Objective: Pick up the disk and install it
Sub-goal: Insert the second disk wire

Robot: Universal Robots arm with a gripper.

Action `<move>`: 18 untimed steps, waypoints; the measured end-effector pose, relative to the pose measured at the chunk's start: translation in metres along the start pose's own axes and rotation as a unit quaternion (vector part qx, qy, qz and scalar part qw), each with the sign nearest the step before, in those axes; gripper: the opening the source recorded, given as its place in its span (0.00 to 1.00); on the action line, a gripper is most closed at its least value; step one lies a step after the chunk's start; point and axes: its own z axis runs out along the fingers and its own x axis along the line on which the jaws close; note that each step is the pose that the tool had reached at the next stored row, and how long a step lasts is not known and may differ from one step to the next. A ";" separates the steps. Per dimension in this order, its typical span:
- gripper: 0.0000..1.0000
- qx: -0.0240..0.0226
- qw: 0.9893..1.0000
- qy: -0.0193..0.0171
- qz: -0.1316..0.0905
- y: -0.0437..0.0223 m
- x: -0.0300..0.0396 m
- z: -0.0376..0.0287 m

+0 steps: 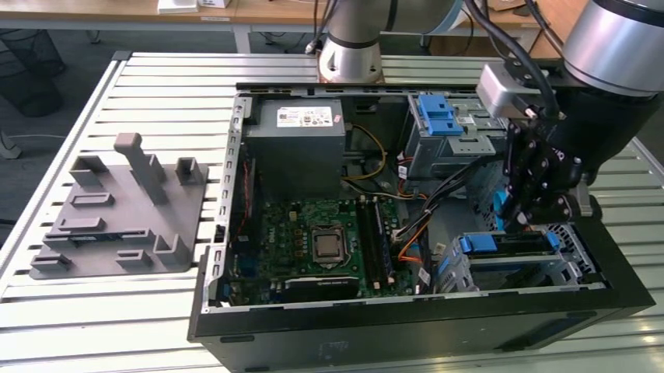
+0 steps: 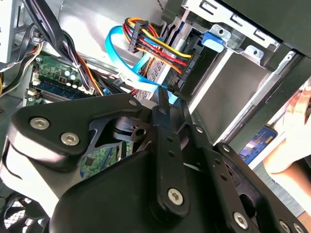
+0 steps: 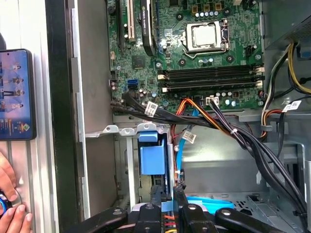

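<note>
Jaws closed on thin blue piece at your gripper (image 1: 524,216), apparently plug end of data cable, seated low right of exterior frame in drive cage (image 1: 576,260). Risk, your call: cable bundle (image 3: 228,131) crowds bay; snag or skewed push could jam plug. Beyond: motherboard (image 1: 322,241), grey box (image 1: 301,136). Slatted bench (image 1: 93,311), grey fixture (image 1: 114,214) left. Hand (image 3: 12,213) beside phone (image 3: 17,94).

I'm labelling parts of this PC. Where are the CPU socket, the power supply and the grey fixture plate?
CPU socket (image 1: 328,242), exterior view, on its metal centre.
Power supply (image 1: 301,151), exterior view, on its grey top face.
Grey fixture plate (image 1: 99,225), exterior view, on its flat base.
</note>
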 end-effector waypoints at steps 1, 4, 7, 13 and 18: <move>0.25 0.000 1.000 0.000 0.000 -0.0002 0.0004 0.0003; 0.25 0.000 1.000 0.000 0.000 -0.0006 0.0012 0.0011; 0.25 0.000 1.000 -0.002 0.000 -0.0006 0.0013 0.0010; 0.25 0.000 1.000 -0.004 0.000 -0.0010 0.0033 0.0022; 0.25 0.000 1.000 -0.004 0.000 -0.0027 0.0035 0.0036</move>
